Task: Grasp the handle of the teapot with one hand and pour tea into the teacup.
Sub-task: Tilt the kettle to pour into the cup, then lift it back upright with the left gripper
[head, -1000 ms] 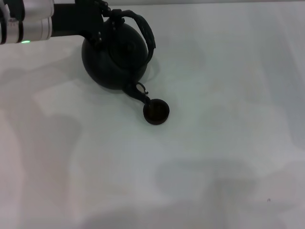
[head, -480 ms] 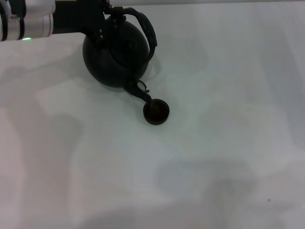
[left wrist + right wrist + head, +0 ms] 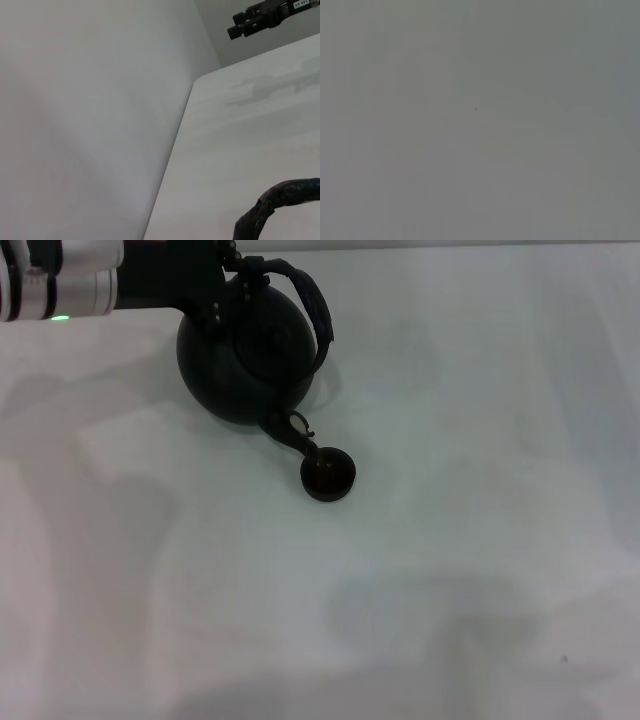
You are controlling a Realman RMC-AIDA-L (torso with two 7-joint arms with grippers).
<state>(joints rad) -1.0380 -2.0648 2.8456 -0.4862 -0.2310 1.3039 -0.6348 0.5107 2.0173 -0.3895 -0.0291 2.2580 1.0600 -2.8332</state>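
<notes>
Teapot (image 3: 250, 355), round and matte black, tipped with its spout over the teacup (image 3: 328, 476), which sits just beside it on the white table (image 3: 480, 490). Left gripper (image 3: 222, 265), reaching in past the teapot's far side, is clamped on the handle (image 3: 310, 305) near its base. The pot looks heavy and rigid, so the wrapped hoop is the sensible hold. The right gripper is out of the head view.

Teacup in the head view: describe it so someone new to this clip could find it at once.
Start at the big round black teapot near the top, a little left of centre, gripped by the left gripper. Follow its spout down to the teacup beneath the tip: a small, dark, handleless round cup, far smaller than the pot.
</notes>
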